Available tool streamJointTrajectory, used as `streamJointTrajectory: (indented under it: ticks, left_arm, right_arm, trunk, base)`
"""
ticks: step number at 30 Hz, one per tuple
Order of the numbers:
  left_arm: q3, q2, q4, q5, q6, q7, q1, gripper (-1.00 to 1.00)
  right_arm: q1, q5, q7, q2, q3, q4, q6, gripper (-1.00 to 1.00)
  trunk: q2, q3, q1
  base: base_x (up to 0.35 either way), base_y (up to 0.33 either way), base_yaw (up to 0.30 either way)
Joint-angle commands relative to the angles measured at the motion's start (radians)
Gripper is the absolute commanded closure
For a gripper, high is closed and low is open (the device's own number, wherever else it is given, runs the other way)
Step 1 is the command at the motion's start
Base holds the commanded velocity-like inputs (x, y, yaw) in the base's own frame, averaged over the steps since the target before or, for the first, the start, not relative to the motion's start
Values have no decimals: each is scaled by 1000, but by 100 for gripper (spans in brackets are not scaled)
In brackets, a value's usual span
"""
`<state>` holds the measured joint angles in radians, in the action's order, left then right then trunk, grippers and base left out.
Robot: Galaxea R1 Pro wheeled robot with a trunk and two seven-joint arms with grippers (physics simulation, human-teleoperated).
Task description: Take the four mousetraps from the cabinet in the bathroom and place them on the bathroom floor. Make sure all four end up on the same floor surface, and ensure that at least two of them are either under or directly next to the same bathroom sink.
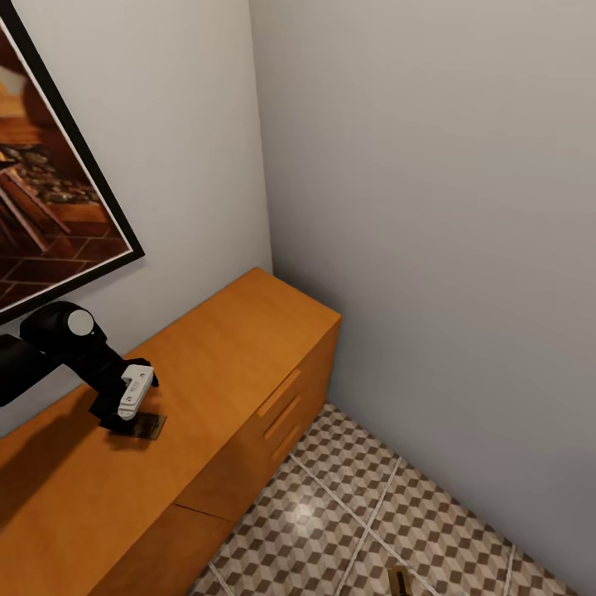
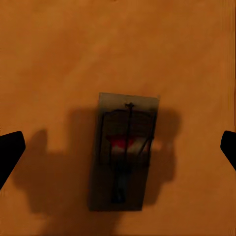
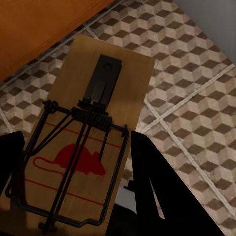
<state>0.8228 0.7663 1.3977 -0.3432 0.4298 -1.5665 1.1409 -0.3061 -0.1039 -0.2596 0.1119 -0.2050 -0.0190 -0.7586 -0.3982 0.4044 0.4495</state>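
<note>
Head view, step in hand: the left gripper hangs over a mousetrap lying flat on top of the cabinet, so the job looks to be a pick from above.
Head view, doing it well: descend straight, let the fingers straddle the board's narrow sides, and keep clear of the wire in the middle; a skewed close would likely push the flat board along the smooth wood.
Head view, arm pose: the left arm reaches in from the view's left edge, wrist bent so the gripper points down just above the trap.
Head view, floor: the bathroom floor lies below the cabinet front; a small tan piece shows at the lower edge, too cropped to say what it is.
Left wrist view, trap: the trap on the cabinet lies centred between the two dark fingertips, in the gripper's shadow.
Left wrist view, jaws: wide apart, well clear of the board on both sides, touching nothing.
Right wrist view, trap: a second mousetrap sits close to the camera with floor tiles behind it.
Right wrist view, jaws: the right gripper is clamped on this trap, a dark finger against its edge, carried above the floor beside the cabinet's base.
</note>
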Motion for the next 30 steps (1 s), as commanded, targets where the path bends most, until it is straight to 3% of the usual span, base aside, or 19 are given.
streamJointTrajectory:
  ticks: [1,4,11,20,30]
  left_arm:
    - [3,0,1,2,10,-4,2,-100]
    - [2,-3,2,3,11,-4,1,-100]
    - [2,-42,-4,42,12,-4,-6,-100]
    - [2,-93,-4,48,12,-4,-7,-100]
    - [1,-96,-6,49,12,-4,-7,-100]
  right_arm:
    - [-1,-13,-5,-5,-4,1,-2,100]
    - [-1,-13,-5,-6,-4,1,-2,100]
    - [-1,-13,-5,-17,-5,1,-2,100]
    - [-1,-13,-5,-18,-5,1,-2,100]
    - [-1,-13,-5,-18,-5,1,-2,100]
  trunk:
    - [-2,2,1]
    - [-2,2,1]
    - [-2,2,1]
    - [-2,2,1]
    - [-2,2,1]
  base:
    - [0,0,0]
    - [0,0,0]
    - [0,0,0]
    - [0,0,0]
    - [0,0,0]
